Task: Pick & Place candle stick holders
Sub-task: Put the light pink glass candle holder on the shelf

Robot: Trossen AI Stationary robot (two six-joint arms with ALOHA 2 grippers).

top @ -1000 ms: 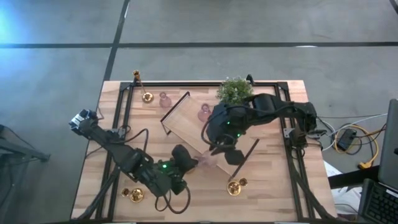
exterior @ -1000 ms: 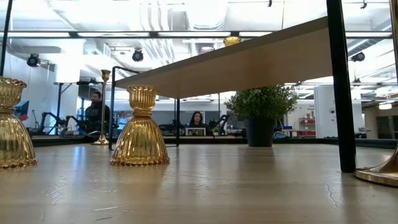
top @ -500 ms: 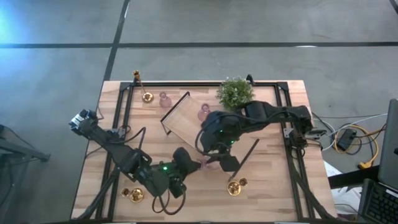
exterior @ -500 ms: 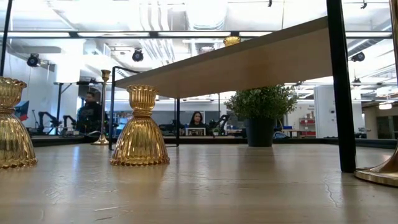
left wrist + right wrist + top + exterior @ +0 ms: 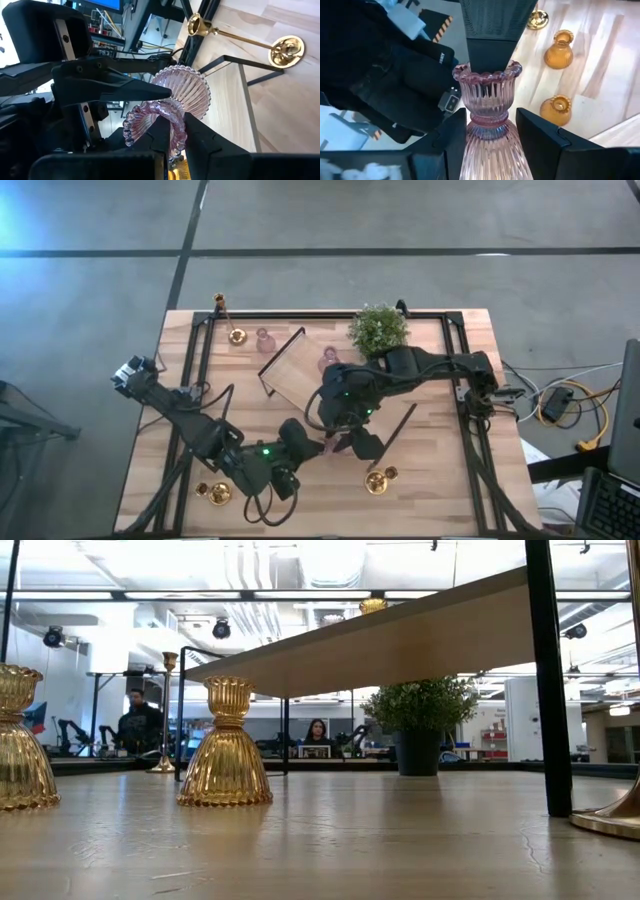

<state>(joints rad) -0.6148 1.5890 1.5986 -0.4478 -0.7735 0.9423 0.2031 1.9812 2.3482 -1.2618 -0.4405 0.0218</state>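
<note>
A pale pink glass candle stick holder [image 5: 182,92] hangs in the air over the table's near middle, with my left gripper [image 5: 176,127] shut on it. My right gripper [image 5: 490,125] is open. Its two fingers [image 5: 454,137] stand on either side of the holder's narrow waist [image 5: 487,120], with gaps showing. In the high view both grippers meet at the holder [image 5: 328,446], beside the near end of the wooden tray [image 5: 300,380]. Two more pink holders [image 5: 263,338] [image 5: 328,360] stand at the far side. My left gripper pinches the scalloped rim of the holder's cup end [image 5: 174,137] between its two fingers. The fingers come nearly level from the table's left. The holder is lifted clear of the table and lies tilted, its wide bell end [image 5: 192,87] pointing away from the fingers.
A potted plant [image 5: 378,327] stands at the far edge. A tall-stemmed brass holder [image 5: 225,315] stands at the far left. Two amber holders [image 5: 225,745] [image 5: 20,740] stand near the front left, and a gold one [image 5: 378,480] at the front right. A black frame [image 5: 200,370] edges the table.
My right gripper has gone toward the table's near and left edges and a little down, closing in on the pink holder in my left gripper. The holder has stayed lifted in about the same place.
</note>
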